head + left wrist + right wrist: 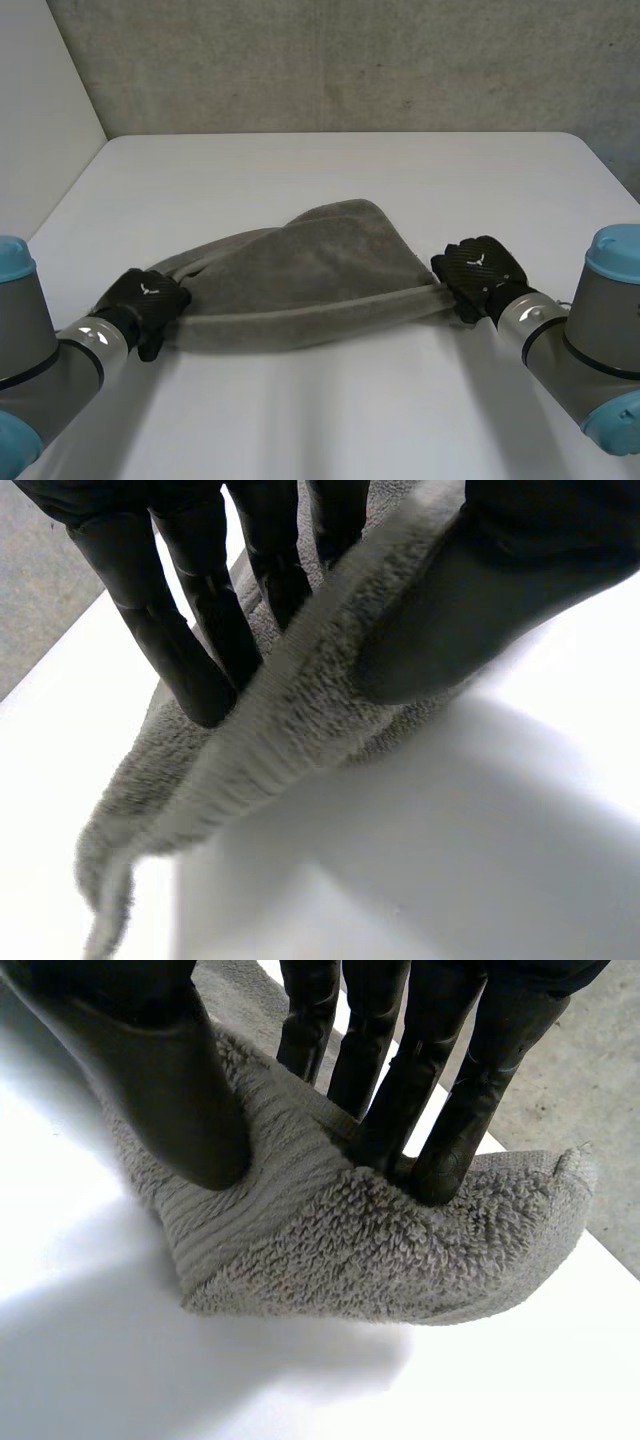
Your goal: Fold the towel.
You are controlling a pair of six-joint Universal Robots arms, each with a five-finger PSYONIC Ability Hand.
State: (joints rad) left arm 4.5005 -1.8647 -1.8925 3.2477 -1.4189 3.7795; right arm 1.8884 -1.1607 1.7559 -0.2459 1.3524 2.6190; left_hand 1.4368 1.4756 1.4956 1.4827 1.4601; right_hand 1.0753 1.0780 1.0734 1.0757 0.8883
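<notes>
A grey towel (310, 275) lies bunched across the middle of the white table (330, 170), its near edge stretched between both hands. My left hand (148, 300) grips the towel's left end; in the left wrist view its fingers (195, 630) and thumb (470, 610) pinch the towel's hem (290, 720). My right hand (478, 272) holds the right end. There the fingers (440, 1110) press on top of the towel corner (400, 1250) and the thumb (170, 1090) clamps it from the other side.
A concrete wall (350, 60) rises behind the table's far edge. Bare tabletop stretches beyond the towel and in front of it, between my two arms.
</notes>
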